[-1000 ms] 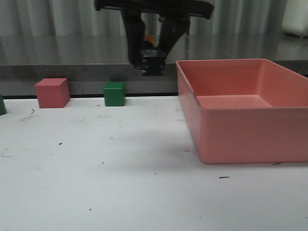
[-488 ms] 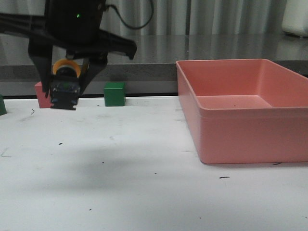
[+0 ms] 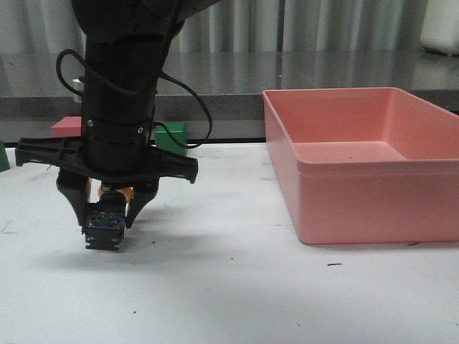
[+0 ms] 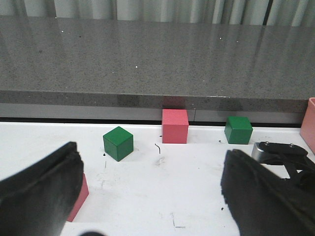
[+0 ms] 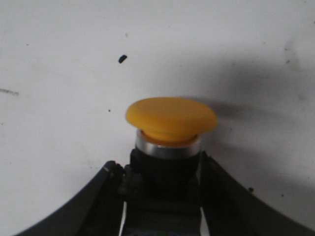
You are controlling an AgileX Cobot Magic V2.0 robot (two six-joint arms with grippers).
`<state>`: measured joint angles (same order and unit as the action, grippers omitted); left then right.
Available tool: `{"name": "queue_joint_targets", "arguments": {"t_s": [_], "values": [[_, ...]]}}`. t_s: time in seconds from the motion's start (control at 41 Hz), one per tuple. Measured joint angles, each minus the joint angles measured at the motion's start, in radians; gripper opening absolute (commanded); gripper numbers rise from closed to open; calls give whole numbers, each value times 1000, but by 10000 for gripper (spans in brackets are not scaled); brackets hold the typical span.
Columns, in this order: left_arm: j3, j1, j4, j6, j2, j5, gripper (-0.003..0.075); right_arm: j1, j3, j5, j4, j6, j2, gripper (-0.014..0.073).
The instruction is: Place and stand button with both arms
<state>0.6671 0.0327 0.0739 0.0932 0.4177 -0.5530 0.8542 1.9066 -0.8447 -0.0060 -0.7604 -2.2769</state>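
A white table (image 3: 237, 287) scuffed with dark flecks carries the scene, with a large salmon-pink bin (image 3: 366, 172) at three o'clock in the front view and a grey stone ledge (image 4: 147, 59) running behind. At nine o'clock the right arm (image 3: 118, 93), black and looped with cable, points straight down; the right gripper (image 3: 106, 215) has its jaws closed onto the black body of the button (image 5: 170, 123), whose yellow-orange cap sticks out beyond the fingertips in the right wrist view and whose clear bluish base faces the front camera. The button hangs low over the table with a shadow beneath it, and whether it touches the surface cannot be told. The left gripper (image 4: 152, 196) shows only in its own wrist view, jaws spread wide and empty, facing a pink cube (image 4: 175, 126) flanked by a green cube (image 4: 118, 143) and a second green cube (image 4: 238, 130); the edge of another pink block (image 4: 81, 196) peeks beside one finger. By appearances the placing step is under way: the next move calls for setting the button down, then bringing the idle arm in to help tip it and steady it upright, cap on top. No brand, label or legible writing shows on anything in frame.
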Motion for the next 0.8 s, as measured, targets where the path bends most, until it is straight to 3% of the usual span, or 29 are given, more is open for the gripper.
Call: {"name": "queue_joint_targets", "arguments": {"t_s": [0.244,0.585,0.707,0.805], "values": [[0,0,0,0,0,0,564,0,0,3,0,-29,-10,458],[0,0,0,0,0,0,564,0,0,-15,-8,-26,4,481],[0,0,0,0,0,0,564,0,0,-75,-46,45,60,481],[0,0,0,0,0,0,564,0,0,-141,-55,177,130,481]]}}
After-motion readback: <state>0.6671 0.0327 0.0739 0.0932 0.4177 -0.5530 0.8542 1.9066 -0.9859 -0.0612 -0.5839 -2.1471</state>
